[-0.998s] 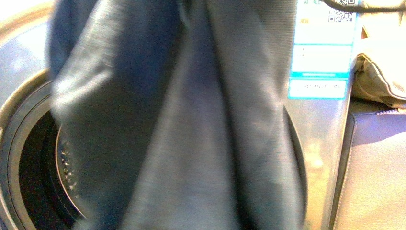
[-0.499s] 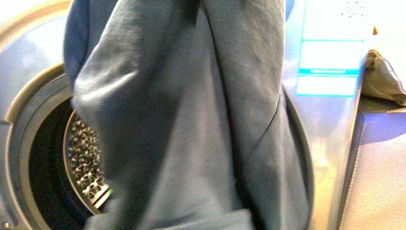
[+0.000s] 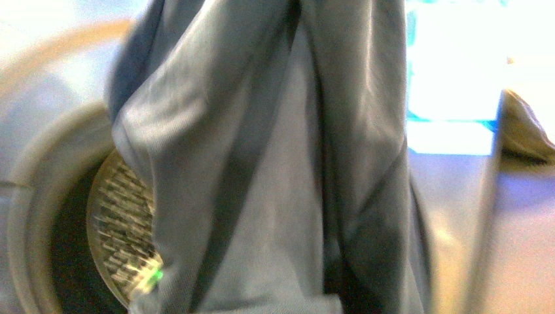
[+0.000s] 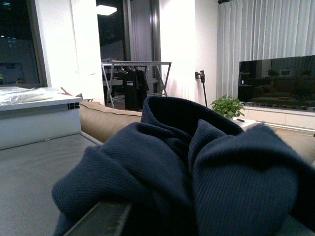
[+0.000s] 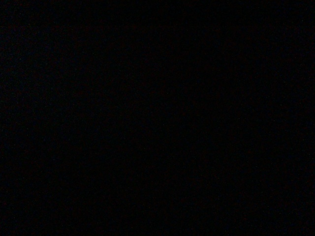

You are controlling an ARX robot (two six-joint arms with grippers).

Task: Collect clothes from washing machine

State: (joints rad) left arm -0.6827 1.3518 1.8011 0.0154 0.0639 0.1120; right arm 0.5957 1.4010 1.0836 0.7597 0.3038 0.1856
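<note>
1. In the front view the clothes (image 3: 275,170) hang as a slate blue-grey sheet over the centre of the frame, covering most of the washing machine (image 3: 52,131) mouth.
2. No gripper shows there. The fabric runs past the top edge, so what holds it is hidden.
3. Its long axis is vertical, with folds and a seam running top to bottom.
4. The perforated drum (image 3: 121,222) shows at lower left and the overexposed label (image 3: 451,85) at upper right.
5. In the left wrist view a dark navy knit garment (image 4: 197,167) is bunched across the foreground. Whether the left gripper clamps it cannot be told.
6. The right wrist view is dark.
</note>
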